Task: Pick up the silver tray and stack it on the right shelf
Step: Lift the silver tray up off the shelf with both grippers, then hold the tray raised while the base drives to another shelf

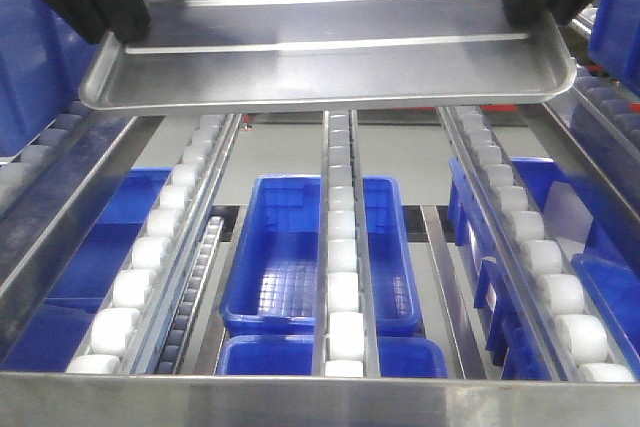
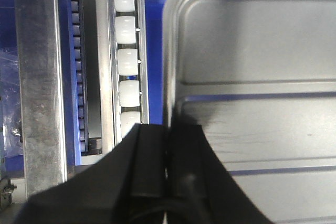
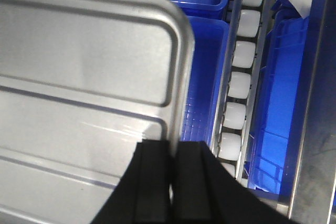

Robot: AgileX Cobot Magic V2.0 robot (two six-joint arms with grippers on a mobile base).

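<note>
The silver tray [image 1: 330, 57] is shiny, with two long ribs on its floor. It hangs level in the air above a roller rack, held at both short ends. My left gripper [image 1: 125, 27] is shut on the tray's left rim, seen close up in the left wrist view [image 2: 168, 127] beside the tray [image 2: 257, 51]. My right gripper [image 1: 525, 12] is shut on the right rim, seen close up in the right wrist view [image 3: 173, 144] beside the tray [image 3: 79, 51]. I cannot tell whether the right shelf is in view.
The rack below has white-roller rails [image 1: 343, 292] with wide gaps showing blue bins [image 1: 280, 267] underneath, and a steel front bar [image 1: 320, 399]. Dark-blue crates stand at the far left [image 1: 30, 57] and far right [image 1: 615, 27]. Rollers [image 2: 127, 61] and a bin [image 3: 202, 77] lie beneath the tray's ends.
</note>
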